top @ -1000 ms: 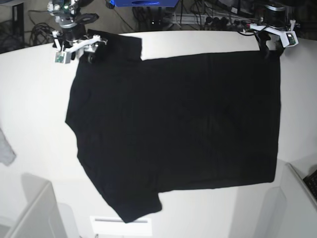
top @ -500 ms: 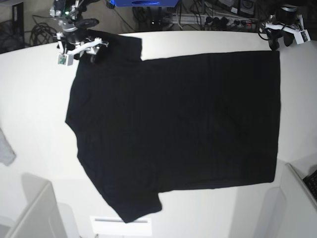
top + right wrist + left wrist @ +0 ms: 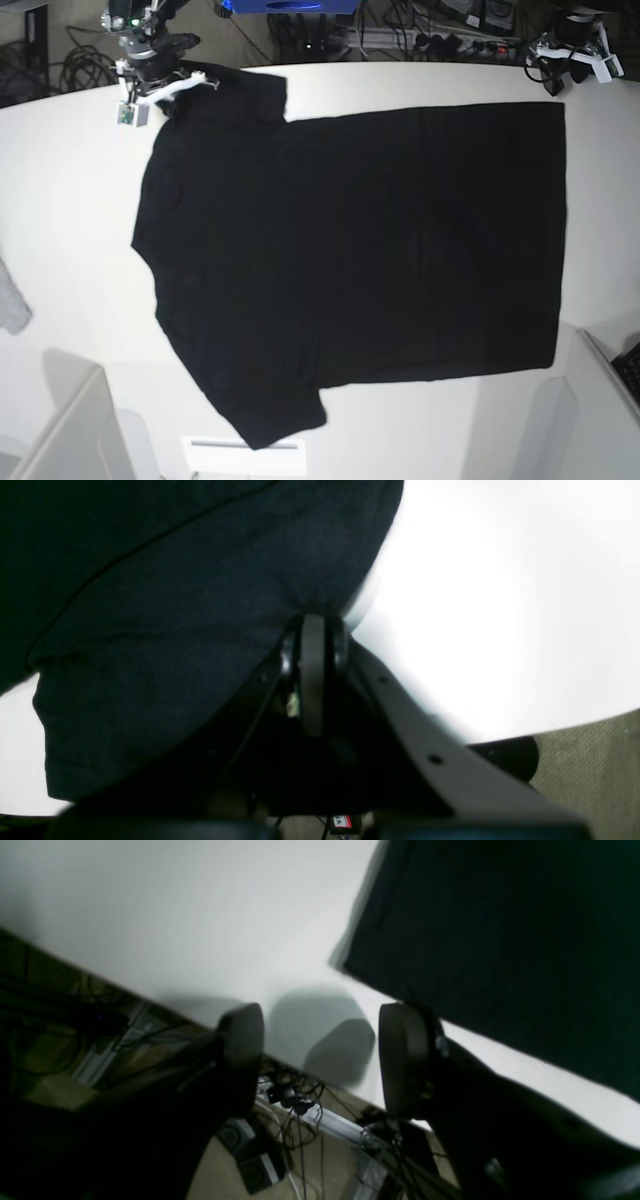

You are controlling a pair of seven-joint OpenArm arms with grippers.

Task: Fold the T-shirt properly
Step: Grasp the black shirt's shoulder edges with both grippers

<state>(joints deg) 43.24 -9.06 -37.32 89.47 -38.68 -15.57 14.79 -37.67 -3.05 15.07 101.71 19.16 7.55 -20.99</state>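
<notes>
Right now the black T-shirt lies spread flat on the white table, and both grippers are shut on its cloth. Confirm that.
Not both. The right gripper is shut on the black T-shirt on the white table. The left wrist view shows the left gripper open, clear of the cloth at the table's edge.

One T-shirt (image 3: 350,260), one table (image 3: 70,200), two end effectors, and perhaps one grey cloth scrap (image 3: 10,300).

Changes at the shirt's far corners
Right gripper (image 3: 312,630), earlier spread beside the sleeve, now pinches the T-shirt (image 3: 350,260); left gripper (image 3: 320,1055), jaws apart, has withdrawn off the hem corner.
</notes>
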